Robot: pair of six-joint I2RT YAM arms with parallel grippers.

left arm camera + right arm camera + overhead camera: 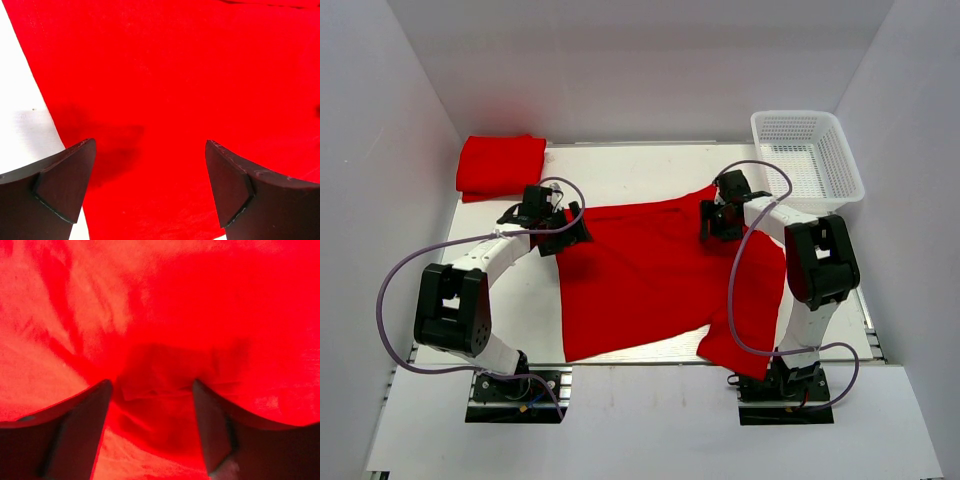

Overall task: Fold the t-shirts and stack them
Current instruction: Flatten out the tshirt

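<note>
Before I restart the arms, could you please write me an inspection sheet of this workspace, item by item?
Surface: white table, its middle covered by cloth.
Job's things: spread red t-shirt lies open in the middle and reaches the near edge; folded red t-shirt is at the far left corner.
Clutter: white mesh basket at the far right; nothing seen inside.
Grippers: left gripper is open over the spread shirt's left edge; right gripper has its jaws apart astride a raised fold.
Cables: left purple cable loops beside the left arm; right purple cable crosses the spread shirt.
Surroundings: plain white walls; nothing else seen.
</note>
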